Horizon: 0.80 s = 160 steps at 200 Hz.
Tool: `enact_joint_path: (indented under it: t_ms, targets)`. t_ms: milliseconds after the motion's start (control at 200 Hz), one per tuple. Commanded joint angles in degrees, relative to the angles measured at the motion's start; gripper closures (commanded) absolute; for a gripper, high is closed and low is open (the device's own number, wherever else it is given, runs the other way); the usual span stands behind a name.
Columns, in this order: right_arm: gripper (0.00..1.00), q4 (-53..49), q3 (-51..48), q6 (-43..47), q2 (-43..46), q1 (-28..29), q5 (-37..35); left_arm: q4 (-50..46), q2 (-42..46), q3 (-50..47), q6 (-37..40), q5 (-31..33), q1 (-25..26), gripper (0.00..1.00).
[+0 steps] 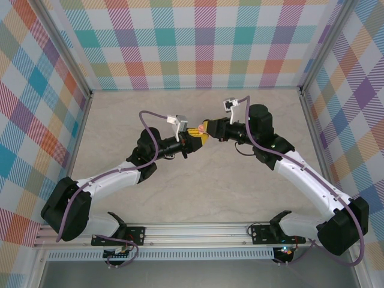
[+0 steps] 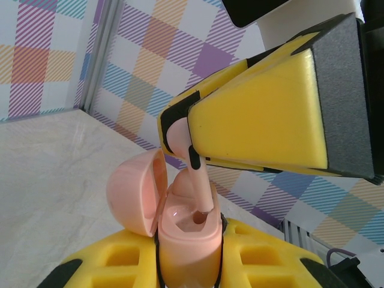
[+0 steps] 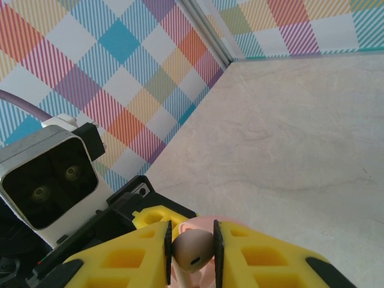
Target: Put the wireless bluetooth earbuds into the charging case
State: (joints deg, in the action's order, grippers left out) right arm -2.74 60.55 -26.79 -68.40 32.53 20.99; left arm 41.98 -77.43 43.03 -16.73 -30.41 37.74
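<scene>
Nearest you in the left wrist view, your left gripper (image 2: 189,261) is clamped tight on the case (image 2: 186,240), one yellow finger on each side of its lower half. The case stands upright with its mouth facing up, and its lid (image 2: 135,192) is swung open to the left in that view. Just above it, the earbud (image 2: 201,186) is pink like the case. Its long axis runs nearly upright, with the stem pointing down and its tip inside the case's well, and the rounded head on top leaning slightly left. Your right gripper (image 2: 183,132) comes in from the upper right, its fingers pinched on that head with only the head's width between them. Beyond lie the pale table (image 2: 54,168) and the plaid wall (image 2: 180,54). From overhead, both grippers meet over mid-table.
</scene>
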Motion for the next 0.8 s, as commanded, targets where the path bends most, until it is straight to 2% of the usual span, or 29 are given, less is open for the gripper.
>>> enact_joint_path:
  t_ms: [0,295,795]
  targets:
    - [0.73,-0.7,0.7,1.9,0.4,0.5,-0.9,1.1,1.7,1.9,0.0,0.1,0.4,0.94]
    - [0.73,-2.0,0.4,3.0,0.7,0.7,-1.2,0.7,2.2,1.7,0.1,1.0,0.4,0.94]
    - [0.65,-3.3,1.4,3.7,0.8,0.9,-0.4,-0.2,1.9,2.2,0.8,-0.4,0.4,0.94]
